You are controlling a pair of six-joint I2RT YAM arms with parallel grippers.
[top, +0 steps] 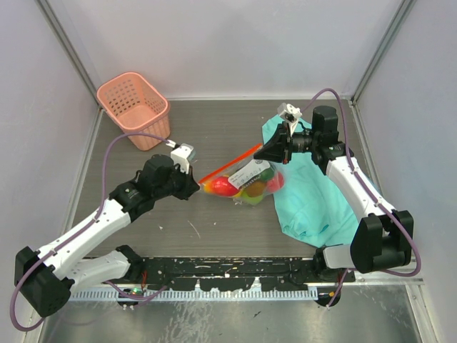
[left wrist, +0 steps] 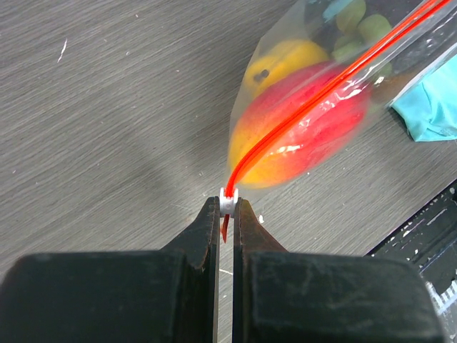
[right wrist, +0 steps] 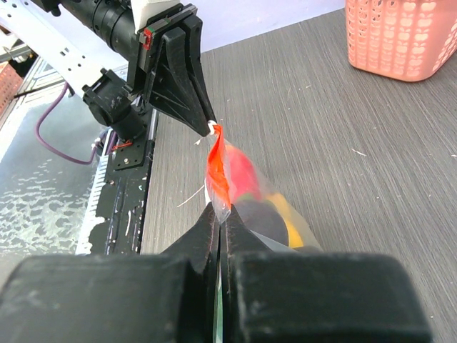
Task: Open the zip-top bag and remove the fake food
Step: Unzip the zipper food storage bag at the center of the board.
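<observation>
The clear zip-top bag [top: 246,184] is stretched between my two grippers, its red-orange zip strip [top: 230,164] running taut from one to the other. My left gripper [top: 197,184] is shut on the small white slider [left wrist: 228,201] at the strip's left end. At the opposite end, my right gripper [right wrist: 223,214] is shut on the bag's top corner [right wrist: 227,204]. The fake food [left wrist: 300,128] is inside the bag: a red and yellow fruit nearest the slider, green pieces [left wrist: 360,28] behind it, and a dark piece [right wrist: 260,214] by the right fingers.
A teal cloth [top: 314,193] lies under the right arm and the bag's right side. A pink basket [top: 136,111] stands at the back left corner. The black base rail [top: 228,275] runs along the near edge.
</observation>
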